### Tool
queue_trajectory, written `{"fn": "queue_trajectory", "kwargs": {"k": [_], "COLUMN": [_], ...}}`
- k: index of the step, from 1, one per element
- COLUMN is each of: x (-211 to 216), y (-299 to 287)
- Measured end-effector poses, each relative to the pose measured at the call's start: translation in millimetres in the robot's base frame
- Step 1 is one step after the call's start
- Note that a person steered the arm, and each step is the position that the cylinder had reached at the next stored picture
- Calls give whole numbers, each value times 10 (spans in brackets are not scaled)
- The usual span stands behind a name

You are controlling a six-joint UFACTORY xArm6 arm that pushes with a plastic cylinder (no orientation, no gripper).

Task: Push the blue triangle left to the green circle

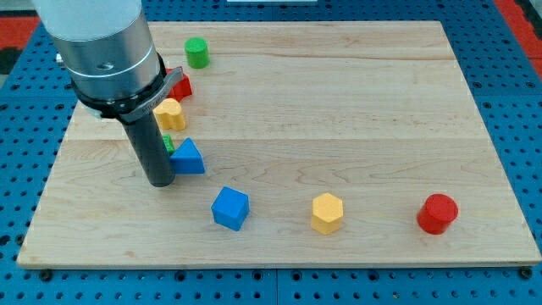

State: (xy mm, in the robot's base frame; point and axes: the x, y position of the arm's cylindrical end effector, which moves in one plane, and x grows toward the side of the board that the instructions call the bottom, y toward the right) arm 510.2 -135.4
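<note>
The blue triangle (188,158) lies on the wooden board (339,102) at the view's left. My tip (159,181) stands just left of it, touching or nearly touching its left side. The green circle (197,52) stands near the board's top edge, well above the triangle. A small green block (168,143) peeks out between my rod and the triangle, mostly hidden.
A yellow block (170,113) and a red block (180,84) sit just above the triangle, partly under the arm. A blue cube (229,208), a yellow hexagon (327,213) and a red cylinder (437,213) lie along the view's bottom.
</note>
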Motion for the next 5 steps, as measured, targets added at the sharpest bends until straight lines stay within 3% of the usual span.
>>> {"fn": "queue_trajectory", "kwargs": {"k": [1, 3, 4, 5], "x": [-94, -960, -792, -637], "y": [338, 629, 752, 425]}}
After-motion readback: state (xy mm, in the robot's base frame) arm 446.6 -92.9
